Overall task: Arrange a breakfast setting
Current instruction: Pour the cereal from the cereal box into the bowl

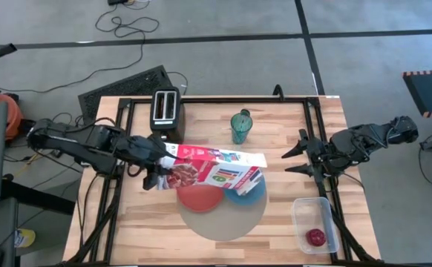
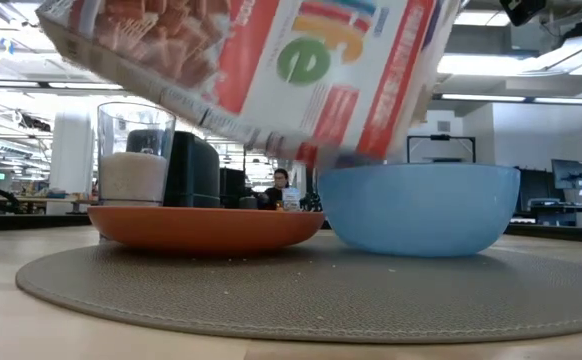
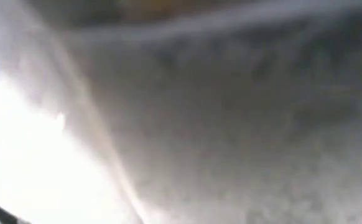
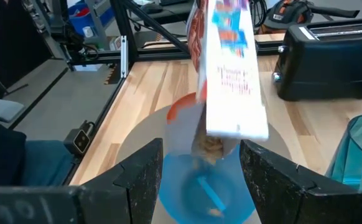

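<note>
place: robotics lab | cues: black frame rig, floor cables, monitors, open ceiling lights

Pale planked wood table, leather-like matt mat, smooth glossy orange plate and blue plastic bowl, clear glass, glossy printed cardboard cereal box, translucent teal tumbler.

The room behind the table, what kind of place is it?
Probably a robotics lab or workshop, not a home kitchen: the wooden table sits in a black metal frame, cables trail over the grey floor, and the low view shows desks with monitors and a seated person.
</note>
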`<state>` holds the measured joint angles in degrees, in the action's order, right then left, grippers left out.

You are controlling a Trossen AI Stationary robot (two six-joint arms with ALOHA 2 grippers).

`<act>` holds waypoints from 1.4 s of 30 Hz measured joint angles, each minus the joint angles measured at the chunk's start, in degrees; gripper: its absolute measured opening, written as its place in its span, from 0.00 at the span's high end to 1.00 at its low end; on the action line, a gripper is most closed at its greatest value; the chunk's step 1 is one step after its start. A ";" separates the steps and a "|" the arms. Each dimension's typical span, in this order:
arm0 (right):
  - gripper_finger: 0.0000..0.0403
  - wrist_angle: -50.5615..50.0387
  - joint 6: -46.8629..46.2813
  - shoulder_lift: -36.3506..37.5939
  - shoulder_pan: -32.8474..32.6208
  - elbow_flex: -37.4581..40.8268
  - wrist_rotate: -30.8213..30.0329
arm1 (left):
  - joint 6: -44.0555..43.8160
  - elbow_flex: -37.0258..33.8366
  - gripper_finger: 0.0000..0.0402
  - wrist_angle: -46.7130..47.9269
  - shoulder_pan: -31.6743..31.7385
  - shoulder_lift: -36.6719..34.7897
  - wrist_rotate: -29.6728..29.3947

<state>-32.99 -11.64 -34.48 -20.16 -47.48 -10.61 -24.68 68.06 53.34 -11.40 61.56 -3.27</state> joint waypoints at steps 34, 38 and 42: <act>0.41 0.00 -0.54 0.00 -0.02 0.02 0.02 | 0.04 10.98 0.66 8.36 0.00 5.64 -0.46; 0.41 0.01 -0.54 -0.02 -0.02 0.02 0.02 | 1.54 14.98 0.66 11.72 0.27 8.73 -0.72; 0.41 -0.04 -0.54 -0.02 -0.02 0.02 0.02 | 3.68 17.28 0.66 11.94 0.52 11.85 0.00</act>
<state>-33.03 -12.19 -34.50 -20.18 -47.46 -10.59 -21.00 85.34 65.29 -10.87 73.40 -3.27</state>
